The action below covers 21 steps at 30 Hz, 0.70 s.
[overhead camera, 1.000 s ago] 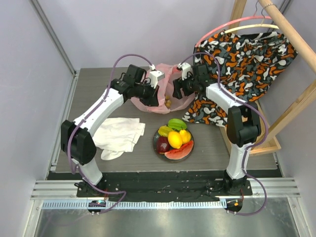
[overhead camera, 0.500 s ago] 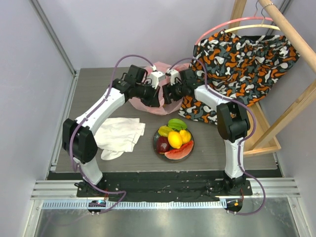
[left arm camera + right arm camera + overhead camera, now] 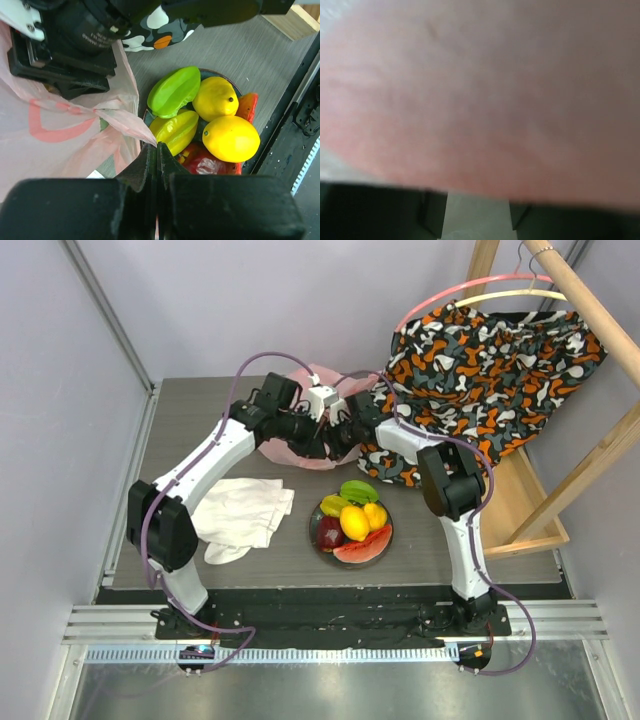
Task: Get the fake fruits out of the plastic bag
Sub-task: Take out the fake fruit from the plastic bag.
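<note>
The pink plastic bag (image 3: 283, 451) lies at the back of the table, between my two grippers. My left gripper (image 3: 157, 146) is shut on a pinched fold of the bag (image 3: 75, 130) and holds it up. From the right, my right gripper (image 3: 338, 438) pushes into the bag's mouth. In the right wrist view, blurred pink film (image 3: 480, 100) hides its tips; only the finger (image 3: 432, 215) bases show, standing apart. Several fake fruits (image 3: 352, 520) sit on the dark plate (image 3: 387, 540): a green starfruit (image 3: 174, 90), two lemons (image 3: 231, 137), red pieces. Whatever the bag holds is hidden.
A crumpled white cloth (image 3: 240, 515) lies left of the plate. Orange-black patterned fabric (image 3: 490, 370) hangs from a wooden rack (image 3: 590, 310) at the right and drapes onto the table behind my right arm. Grey walls close in the left and back.
My right gripper has swung left from beside the patterned fabric into the bag's mouth, and its arm has folded in. The small fruits seen in the bag earlier are now covered. The left gripper keeps its hold.
</note>
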Each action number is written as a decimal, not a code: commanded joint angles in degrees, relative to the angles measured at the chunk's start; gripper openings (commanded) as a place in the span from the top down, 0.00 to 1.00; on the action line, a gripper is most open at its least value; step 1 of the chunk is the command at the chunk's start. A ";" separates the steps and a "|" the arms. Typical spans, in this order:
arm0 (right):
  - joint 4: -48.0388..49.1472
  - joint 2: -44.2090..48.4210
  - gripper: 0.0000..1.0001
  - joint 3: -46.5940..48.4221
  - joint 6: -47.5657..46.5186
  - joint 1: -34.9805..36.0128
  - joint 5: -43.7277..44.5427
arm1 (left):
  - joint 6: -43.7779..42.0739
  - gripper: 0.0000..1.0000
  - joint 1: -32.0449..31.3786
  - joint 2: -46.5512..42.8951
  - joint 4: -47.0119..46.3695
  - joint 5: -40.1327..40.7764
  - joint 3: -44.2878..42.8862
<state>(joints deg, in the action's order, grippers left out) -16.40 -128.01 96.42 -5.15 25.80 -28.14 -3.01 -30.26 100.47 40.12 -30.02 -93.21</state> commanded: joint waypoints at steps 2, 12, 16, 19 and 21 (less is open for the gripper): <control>-2.40 1.79 0.70 2.63 -4.16 0.39 2.56 | 0.11 1.00 -0.24 -0.97 -1.18 0.31 -1.10; -6.00 15.58 0.95 1.05 -3.47 -2.77 -3.23 | -1.47 1.00 -0.06 0.08 -4.52 28.32 -0.65; -6.53 19.72 0.96 0.52 -2.07 -2.86 -5.78 | -0.08 1.00 0.90 1.48 -5.49 31.84 -2.24; -7.68 21.83 0.96 0.78 -1.79 -2.86 -5.61 | 0.37 1.00 1.26 3.06 -6.45 34.40 -3.82; -8.64 23.85 0.97 0.79 -2.14 -2.95 -5.26 | 0.89 1.00 2.13 4.38 -6.72 35.64 -5.57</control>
<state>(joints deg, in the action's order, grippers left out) -22.85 -107.39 96.09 -7.40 22.48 -31.79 -3.25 -29.36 103.07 36.75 -0.86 -94.54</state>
